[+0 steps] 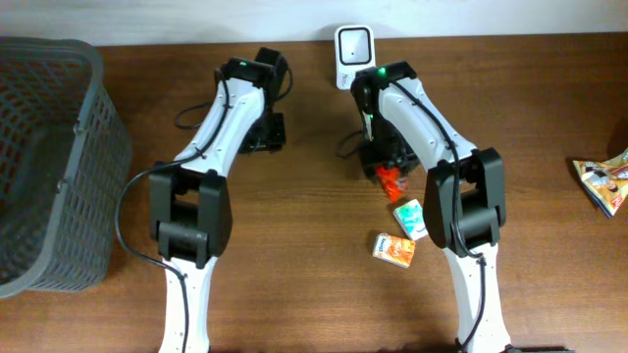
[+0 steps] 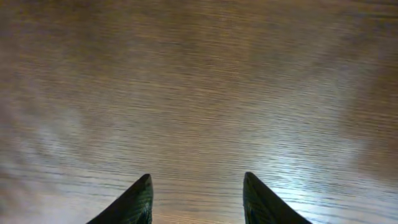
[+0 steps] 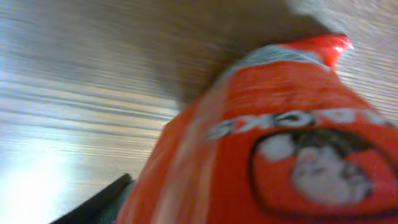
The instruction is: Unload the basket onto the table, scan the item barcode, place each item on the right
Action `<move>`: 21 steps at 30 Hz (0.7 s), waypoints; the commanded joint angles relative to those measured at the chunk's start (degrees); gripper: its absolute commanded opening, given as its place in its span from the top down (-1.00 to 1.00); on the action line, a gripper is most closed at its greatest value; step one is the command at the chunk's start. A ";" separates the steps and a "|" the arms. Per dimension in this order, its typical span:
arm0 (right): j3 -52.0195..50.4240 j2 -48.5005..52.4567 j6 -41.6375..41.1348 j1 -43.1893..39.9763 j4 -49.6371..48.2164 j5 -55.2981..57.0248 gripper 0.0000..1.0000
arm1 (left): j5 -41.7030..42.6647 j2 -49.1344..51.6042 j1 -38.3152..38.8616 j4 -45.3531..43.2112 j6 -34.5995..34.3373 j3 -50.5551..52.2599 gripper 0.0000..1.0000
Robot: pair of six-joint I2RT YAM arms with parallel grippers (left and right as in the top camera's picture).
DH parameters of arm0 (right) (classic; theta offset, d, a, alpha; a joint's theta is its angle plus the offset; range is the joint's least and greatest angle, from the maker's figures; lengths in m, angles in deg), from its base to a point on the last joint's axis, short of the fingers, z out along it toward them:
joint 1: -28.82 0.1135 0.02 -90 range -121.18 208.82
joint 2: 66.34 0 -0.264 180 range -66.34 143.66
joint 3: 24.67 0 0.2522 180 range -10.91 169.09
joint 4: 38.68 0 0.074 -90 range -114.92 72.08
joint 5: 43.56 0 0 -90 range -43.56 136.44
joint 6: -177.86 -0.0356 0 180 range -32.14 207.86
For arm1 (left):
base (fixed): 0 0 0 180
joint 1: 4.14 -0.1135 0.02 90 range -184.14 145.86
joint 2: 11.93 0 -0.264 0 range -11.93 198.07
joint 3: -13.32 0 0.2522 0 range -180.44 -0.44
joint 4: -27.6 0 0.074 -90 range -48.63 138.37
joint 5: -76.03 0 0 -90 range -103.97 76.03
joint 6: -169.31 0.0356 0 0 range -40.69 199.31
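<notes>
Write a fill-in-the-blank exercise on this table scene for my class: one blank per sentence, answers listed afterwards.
1. The grey basket stands at the ____ end of the table.
2. The left gripper has its jaws open with ____ between them.
3. The scanner at the far edge is ____ in colour.
4. Just nearer than the red packet lie ____ smaller packets.

Answers: left; nothing; white; two.

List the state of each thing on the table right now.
Left gripper: jaws open, empty.
Right gripper: at the red plastic packet; grip unclear.
White barcode scanner: standing at the far edge.
Grey plastic mesh basket: standing at the left edge.
Small orange carton: lying flat, untouched.
Pale blue packet: lying flat, untouched.
Colourful packet, right edge: lying flat.
</notes>
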 commanded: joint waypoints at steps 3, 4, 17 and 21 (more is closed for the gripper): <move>15.65 0.07 -0.09 -0.35 4.42 -8.68 -0.79 | -0.81 -0.17 -0.61 1.03 0.55 -1.01 -0.31; 19.56 0.00 -0.09 -1.42 6.51 -8.68 -0.97 | -0.81 -0.17 -0.61 1.09 0.52 -1.01 -0.55; 6.08 0.02 -2.56 -5.11 -7.15 -12.31 0.62 | -0.81 -0.17 -0.61 1.14 0.52 -0.98 -0.94; -4.48 0.02 -3.76 -4.57 -14.78 -12.31 0.76 | -0.81 -0.17 -0.61 1.18 0.52 -0.98 -0.95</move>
